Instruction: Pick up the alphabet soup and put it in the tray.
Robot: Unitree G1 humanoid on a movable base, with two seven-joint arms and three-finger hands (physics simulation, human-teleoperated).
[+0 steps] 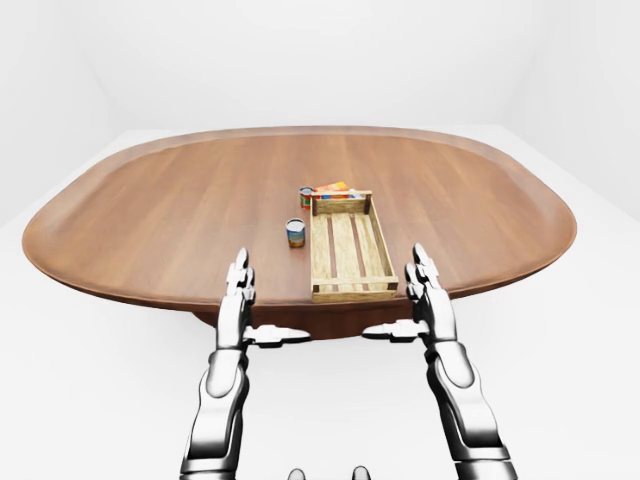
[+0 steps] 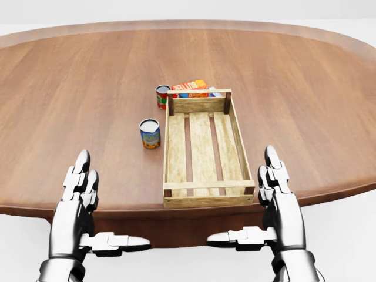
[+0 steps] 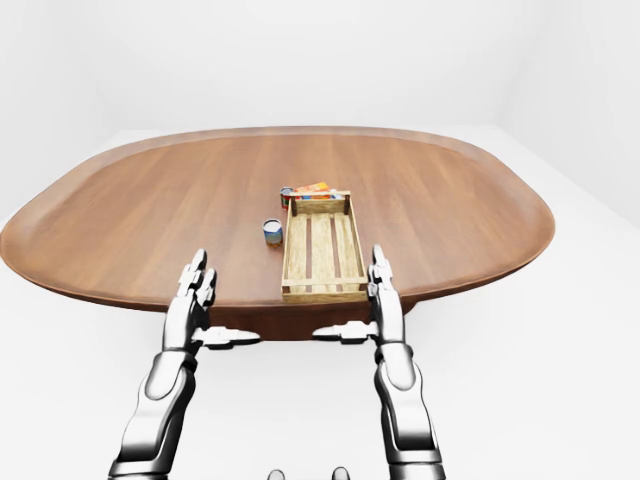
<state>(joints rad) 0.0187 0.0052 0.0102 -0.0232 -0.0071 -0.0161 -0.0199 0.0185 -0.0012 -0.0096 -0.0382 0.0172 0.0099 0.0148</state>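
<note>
A small can with a blue label and pale lid, which I take for the alphabet soup [image 2: 150, 133], stands upright on the wooden table [image 2: 70, 88], just left of the tray. The slatted wooden tray [image 2: 204, 147] lies lengthwise near the table's lower edge, and nothing is in it. My left hand [image 2: 100, 205] hovers at the table's edge, below and left of the can, fingers spread and holding nothing. My right hand [image 2: 252, 200] is likewise open by the tray's lower right corner.
A red-labelled can [image 2: 163, 97] stands at the tray's upper left corner. An orange box [image 2: 191, 86] lies just above the tray's top end. The oval table stands on a white floor [image 1: 80, 380], with plain white walls around.
</note>
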